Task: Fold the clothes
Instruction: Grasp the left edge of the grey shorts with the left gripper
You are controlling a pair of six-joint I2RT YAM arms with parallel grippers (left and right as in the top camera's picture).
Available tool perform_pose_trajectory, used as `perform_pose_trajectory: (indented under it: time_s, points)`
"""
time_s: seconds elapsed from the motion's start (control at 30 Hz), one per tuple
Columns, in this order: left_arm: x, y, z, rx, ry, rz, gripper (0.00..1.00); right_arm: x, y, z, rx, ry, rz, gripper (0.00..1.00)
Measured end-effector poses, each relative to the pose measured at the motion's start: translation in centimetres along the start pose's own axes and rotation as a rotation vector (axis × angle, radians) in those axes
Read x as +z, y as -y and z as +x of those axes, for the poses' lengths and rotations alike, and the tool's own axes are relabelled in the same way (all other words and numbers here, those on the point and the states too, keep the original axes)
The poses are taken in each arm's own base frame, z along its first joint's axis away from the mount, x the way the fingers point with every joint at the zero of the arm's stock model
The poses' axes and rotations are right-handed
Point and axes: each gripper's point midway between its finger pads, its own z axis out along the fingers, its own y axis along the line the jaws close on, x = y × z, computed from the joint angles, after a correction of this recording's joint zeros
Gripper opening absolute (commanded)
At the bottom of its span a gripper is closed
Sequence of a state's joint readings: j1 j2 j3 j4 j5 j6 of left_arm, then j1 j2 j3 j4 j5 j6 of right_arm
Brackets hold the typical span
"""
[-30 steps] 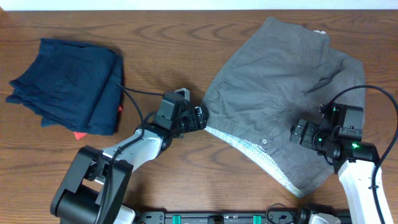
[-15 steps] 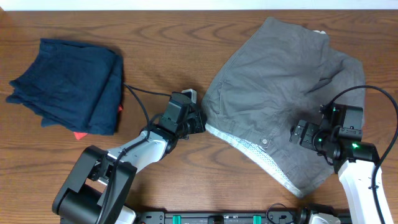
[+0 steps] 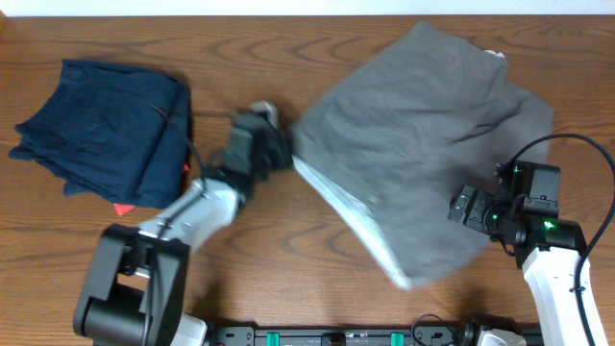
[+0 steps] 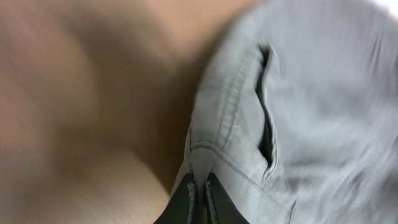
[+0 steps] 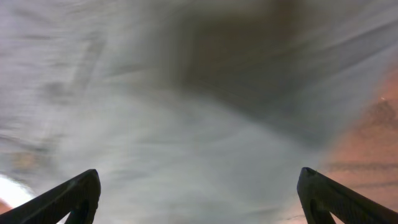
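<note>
The clothes, grey shorts point(image 3: 423, 144), lie spread on the right half of the table, blurred by motion, with the pale waistband lining point(image 3: 351, 216) along their lower left edge. My left gripper point(image 3: 286, 154) is shut on the left corner of the waistband. The left wrist view shows the black fingers point(image 4: 183, 199) pinching a fold of grey cloth point(image 4: 311, 112) beside a pocket slit point(image 4: 266, 118). My right gripper point(image 3: 461, 207) hovers over the shorts' lower right part. In the right wrist view its jaws point(image 5: 199, 180) stand wide apart above grey fabric point(image 5: 186, 124), holding nothing.
A folded dark navy garment point(image 3: 106, 130) lies at the far left, a small red tag point(image 3: 122, 208) at its lower edge. Bare wooden table point(image 3: 288, 269) shows between the arms and along the front. A cable point(image 3: 567, 139) loops by the right arm.
My left gripper closed on the waistband corner and has pulled it leftward; the shorts have shifted left and blur with the motion. The right arm has stayed where it was.
</note>
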State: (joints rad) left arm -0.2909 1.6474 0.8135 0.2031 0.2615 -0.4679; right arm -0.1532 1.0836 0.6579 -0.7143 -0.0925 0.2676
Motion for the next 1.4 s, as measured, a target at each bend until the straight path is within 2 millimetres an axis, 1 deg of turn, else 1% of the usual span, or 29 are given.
perform_pose_trajectory:
  time_s: [0.03,0.1,0.13,0.17,0.23,0.27,0.3,0.37,0.43,0.53,0.6,0.67,0.77,0.83,0.87,0.9,0.97,1.03,1.13,1.2,1.23,1.27,1.33,1.4]
  points:
    - [-0.5,-0.5,-2.8,-0.015,0.045,-0.013,0.25,0.0,0.2,-0.1,0.017,0.005,0.011,0.99]
    - [-1.5,-1.2,-6.5,-0.025,0.104,-0.033,0.68,0.0,0.5,-0.4,0.054,0.019,0.030,0.99]
    - [-2.3,-1.6,-8.3,-0.038,0.133,-0.043,0.91,0.0,0.6,-0.6,0.070,0.029,0.036,0.99]
    - [-3.0,-2.1,-9.7,-0.054,0.145,-0.055,0.98,0.0,0.7,-0.9,0.085,0.041,0.040,0.99]
    - [-4.1,-2.7,-10.5,-0.081,0.124,-0.071,0.98,0.0,0.7,-1.5,0.111,0.067,0.044,0.99]
    - [-4.4,-3.0,-10.2,-0.096,0.099,-0.076,0.98,-0.1,0.7,-1.7,0.120,0.077,0.045,0.99]
    - [-4.5,-3.1,-9.2,-0.110,0.048,-0.076,0.98,0.0,0.7,-2.0,0.130,0.086,0.043,0.99]
    - [-4.6,-3.0,-6.0,-0.144,-0.083,-0.077,0.98,0.4,0.7,-2.7,0.146,0.102,0.038,0.97]
    - [-5.0,-2.7,-1.7,-0.184,-0.250,-0.090,0.98,1.2,0.5,-3.4,0.153,0.116,0.030,0.96]
    - [-5.7,-1.5,2.8,-0.199,-0.417,-0.099,0.98,2.8,0.8,-4.1,0.172,0.106,0.029,0.95]
    - [-5.9,-0.2,5.1,-0.180,-0.494,-0.090,0.98,4.0,1.6,-5.1,0.199,0.115,0.035,0.89]
    - [-6.0,1.1,7.0,-0.148,-0.547,-0.076,0.98,5.0,2.3,-6.5,0.226,0.141,0.037,0.82]
    - [-6.1,3.0,9.9,-0.095,-0.617,-0.049,0.98,5.9,3.4,-9.1,0.265,0.196,0.029,0.82]
    - [-6.2,3.9,11.5,-0.066,-0.655,-0.041,0.99,6.6,4.2,-10.9,0.289,0.231,0.012,0.81]
    - [-6.2,4.2,12.0,-0.057,-0.666,-0.038,1.00,6.8,4.3,-11.3,0.294,0.238,0.002,0.81]
    - [-6.2,4.5,12.5,-0.049,-0.679,-0.036,1.00,7.4,4.4,-11.9,0.299,0.246,-0.017,0.81]
    - [-6.1,5.0,13.4,-0.050,-0.697,-0.036,0.98,8.4,4.6,-12.4,0.307,0.247,-0.037,0.81]
    - [-5.9,5.4,14.0,-0.058,-0.700,-0.035,0.97,9.6,4.7,-12.2,0.311,0.231,-0.050,0.81]
    - [-5.6,5.3,15.0,-0.081,-0.714,-0.047,0.95,11.4,4.6,-12.0,0.309,0.218,-0.068,0.80]
    - [-5.5,5.2,15.7,-0.099,-0.722,-0.056,0.92,11.5,4.5,-12.7,0.304,0.240,-0.080,0.80]
    - [-5.5,5.1,16.0,-0.111,-0.724,-0.061,0.87,11.7,4.5,-12.8,0.303,0.242,-0.082,0.80]
    - [-5.4,5.0,16.3,-0.124,-0.725,-0.065,0.79,11.8,4.4,-12.9,0.302,0.247,-0.086,0.79]
    - [-5.1,5.0,16.6,-0.139,-0.717,-0.063,0.68,11.9,4.5,-13.1,0.301,0.248,-0.089,0.76]
    - [-4.8,5.0,16.9,-0.149,-0.707,-0.057,0.60,11.9,4.5,-13.1,0.304,0.248,-0.090,0.72]
